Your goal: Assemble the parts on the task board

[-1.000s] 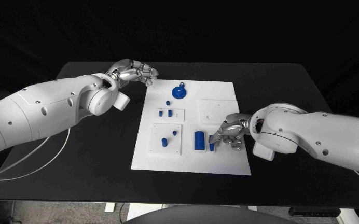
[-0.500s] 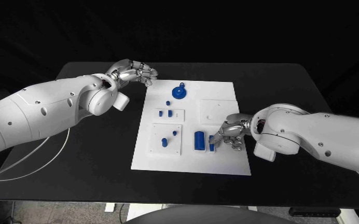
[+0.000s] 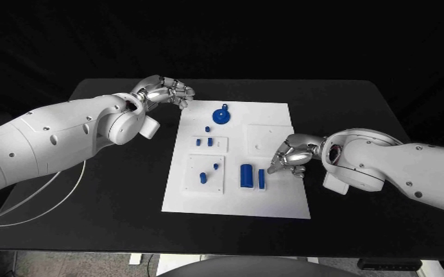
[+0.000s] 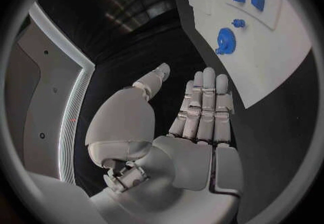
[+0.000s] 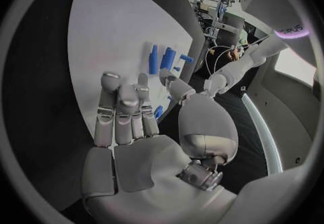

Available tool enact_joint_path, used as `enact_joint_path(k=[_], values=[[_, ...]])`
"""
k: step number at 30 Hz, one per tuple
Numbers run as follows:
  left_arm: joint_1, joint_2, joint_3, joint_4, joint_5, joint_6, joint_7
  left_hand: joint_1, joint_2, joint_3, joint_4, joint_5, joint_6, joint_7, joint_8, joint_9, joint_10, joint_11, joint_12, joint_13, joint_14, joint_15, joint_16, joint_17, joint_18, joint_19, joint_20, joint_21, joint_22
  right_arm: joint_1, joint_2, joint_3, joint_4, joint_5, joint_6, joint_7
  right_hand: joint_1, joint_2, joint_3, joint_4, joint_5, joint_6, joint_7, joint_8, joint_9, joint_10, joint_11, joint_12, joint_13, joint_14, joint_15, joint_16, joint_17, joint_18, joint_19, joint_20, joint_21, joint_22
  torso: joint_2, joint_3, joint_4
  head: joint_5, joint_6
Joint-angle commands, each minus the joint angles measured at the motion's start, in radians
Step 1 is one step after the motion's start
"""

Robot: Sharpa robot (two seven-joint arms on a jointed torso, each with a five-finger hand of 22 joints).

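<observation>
The white task board point(image 3: 278, 193) lies mid-table. A blue gear point(image 3: 222, 116) sits near its far edge, and two small blue pieces point(image 3: 204, 141) lie in a raised plate below it. Two blue pegs point(image 3: 209, 172) stand in the near-left plate. A wide blue block point(image 3: 247, 175) and a narrow blue block point(image 3: 262, 178) stand side by side. My right hand point(image 3: 290, 156) hovers just right of them at the board's edge, fingers apart and holding nothing point(image 5: 128, 110). My left hand point(image 3: 167, 91) stays off the board's far-left corner, fingers straight and empty point(image 4: 202, 105).
A blank raised square point(image 3: 268, 134) sits on the board's right half, close to my right hand. A white cable point(image 3: 56, 193) curves over the black table on the left. Bare table surrounds the board on all sides.
My right hand has let go of the narrow blue block and drawn back to the right and slightly away. The block now stands beside the wide block. The left hand has not moved.
</observation>
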Motion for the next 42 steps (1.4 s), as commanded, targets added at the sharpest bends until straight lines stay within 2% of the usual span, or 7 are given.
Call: enact_joint_path(k=[1, 4, 7, 15, 28, 34, 42], values=[[0.001, 0.002, 0.0, 0.001, -0.002, 0.013, 0.011, -0.002, 0.0, -0.002, 0.007, -0.004, -0.008, 0.01, 0.005, -0.002, -0.005, -0.003, 0.006, 0.001, 0.005, 0.002, -0.005, 0.001, 0.02, 0.005, 0.0, -0.006, 0.001, -0.001, -0.004, 0.0, 0.001, -0.231, -0.072, 0.185, 0.083, -0.001, 0.032, 0.003, 0.017, -0.026, 0.019, -0.007, -0.001, 0.002, 0.01, 0.003, 0.003, 0.006, 0.014, -0.004, 0.001, 0.015, 0.0, -0.009, -0.004, 0.009, 0.0, 0.0006, 0.0, 0.002, 0.003], [0.001, 0.001, 0.0, 0.002, -0.002, 0.011, 0.013, -0.001, 0.0, -0.002, 0.007, -0.004, -0.008, 0.01, 0.005, -0.002, -0.005, -0.003, 0.006, 0.001, 0.005, 0.002, -0.005, 0.002, 0.02, 0.005, 0.0, -0.006, 0.002, -0.001, -0.005, 0.0, -0.002, -0.275, -0.118, 0.233, 0.129, -0.022, 0.058, 0.009, 0.014, -0.039, 0.026, -0.012, -0.003, 0.005, 0.017, 0.007, 0.004, 0.009, 0.02, -0.003, 0.002, 0.015, 0.006, -0.005, -0.004, 0.008, 0.0, 0.0007, -0.0011, 0.002, 0.003], [0.001, 0.002, 0.0, 0.001, -0.002, 0.01, 0.014, -0.001, 0.0, -0.002, 0.007, -0.004, -0.008, 0.01, 0.006, -0.002, -0.005, -0.003, 0.006, 0.002, 0.005, 0.002, -0.005, 0.002, 0.02, 0.005, 0.0, -0.006, 0.002, -0.001, -0.003, 0.0, -0.001, -0.303, -0.144, 0.251, 0.155, -0.032, 0.069, 0.007, 0.016, -0.052, 0.031, -0.018, -0.006, 0.008, 0.021, 0.01, 0.004, 0.012, 0.025, 0.0, 0.004, 0.015, 0.01, -0.004, -0.002, 0.009, 0.0, 0.0012, -0.0018, 0.002, 0.003], [0.001, 0.002, -0.001, 0.002, -0.002, 0.011, 0.015, -0.001, 0.0, -0.002, 0.007, -0.004, -0.008, 0.01, 0.006, -0.002, -0.005, -0.003, 0.006, 0.002, 0.005, 0.002, -0.005, 0.002, 0.02, 0.005, 0.0, -0.006, 0.002, -0.007, 0.012, 0.0, -0.01, -0.383, -0.157, 0.246, 0.184, -0.033, 0.079, 0.009, 0.018, -0.053, 0.035, -0.018, -0.009, 0.015, 0.027, 0.015, 0.003, 0.014, 0.03, 0.004, 0.007, 0.015, 0.013, -0.002, 0.0, 0.012, 0.001, 0.0008, -0.0007, 0.001, 0.005], [0.001, 0.003, -0.001, 0.002, -0.002, 0.013, 0.015, 0.0, 0.001, -0.002, 0.007, -0.004, -0.008, 0.01, 0.006, -0.003, -0.004, -0.004, 0.006, 0.002, 0.005, 0.002, -0.005, 0.002, 0.02, 0.005, 0.0, -0.007, 0.002, -0.025, 0.038, -0.001, -0.018, -0.424, -0.115, 0.216, 0.173, -0.035, 0.077, 0.025, 0.011, -0.037, 0.032, -0.009, -0.012, 0.017, 0.024, 0.014, -0.001, 0.014, 0.028, 0.004, 0.007, 0.015, 0.012, 0.002, 0.001, 0.013, 0.0, 0.0, 0.0, 0.001, 0.002], [0.001, 0.003, -0.001, 0.001, -0.002, 0.014, 0.014, 0.0, 0.001, -0.002, 0.007, -0.003, -0.008, 0.01, 0.007, -0.003, -0.004, -0.004, 0.006, 0.002, 0.005, 0.002, -0.005, 0.003, 0.02, 0.005, 0.0, -0.007, 0.002, -0.032, 0.044, -0.001, -0.017, -0.413, -0.096, 0.215, 0.14, -0.04, 0.07, 0.062, 0.011, -0.015, 0.025, 0.002, -0.013, 0.018, 0.017, 0.012, -0.004, 0.013, 0.022, 0.004, 0.008, 0.015, 0.012, 0.003, 0.0, 0.013, 0.001, -0.0005, -0.0005, 0.001, -0.001], [0.001, 0.002, -0.001, 0.001, -0.002, 0.017, 0.013, 0.0, 0.001, -0.002, 0.007, -0.003, -0.008, 0.01, 0.007, -0.003, -0.004, -0.003, 0.006, 0.002, 0.005, 0.002, -0.006, 0.003, 0.02, 0.006, 0.0, -0.007, 0.003, -0.045, 0.05, -0.001, -0.019, -0.412, -0.072, 0.208, 0.132, -0.04, 0.068, 0.071, 0.014, -0.003, 0.02, 0.008, -0.014, 0.017, 0.013, 0.011, -0.005, 0.013, 0.018, 0.003, 0.008, 0.015, 0.011, 0.002, 0.0, 0.014, 0.001, 0.0004, -0.001, 0.003, -0.004]])
